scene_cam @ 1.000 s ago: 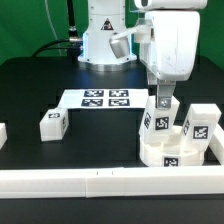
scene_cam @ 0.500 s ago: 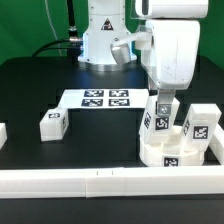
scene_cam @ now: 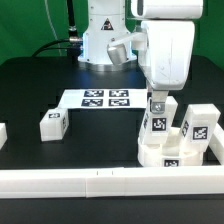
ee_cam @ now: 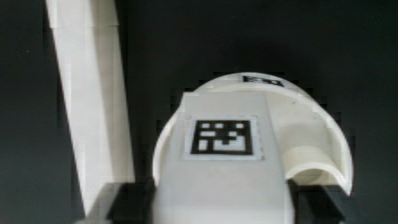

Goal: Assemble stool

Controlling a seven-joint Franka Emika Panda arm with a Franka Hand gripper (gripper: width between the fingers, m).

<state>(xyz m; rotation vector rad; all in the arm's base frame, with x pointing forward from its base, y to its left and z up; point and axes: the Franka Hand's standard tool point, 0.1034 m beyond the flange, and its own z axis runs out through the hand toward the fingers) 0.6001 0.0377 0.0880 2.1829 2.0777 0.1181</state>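
The round white stool seat (scene_cam: 165, 155) lies by the front rail at the exterior view's right. Two tagged block legs stand on it. One upright leg (scene_cam: 157, 122) is directly under my gripper (scene_cam: 158, 101), and the other leg (scene_cam: 198, 125) stands to its right. In the wrist view that first leg (ee_cam: 231, 130) fills the gap of my gripper (ee_cam: 228, 205), and the dark fingers (ee_cam: 128, 205) press against both its sides. A third leg (scene_cam: 52, 124) lies loose on the black table at the left.
The marker board (scene_cam: 105, 99) lies flat in the middle, behind the loose leg. White border rails (scene_cam: 90, 181) run along the front edge and the right side, and one rail (ee_cam: 89, 100) passes close beside the gripped leg. The robot base (scene_cam: 105, 40) stands at the back.
The jaws have come in from wide open onto the upright leg's sides. The arm has shifted slightly down and toward the exterior view's left. The gripped leg and seat have shifted slightly left.
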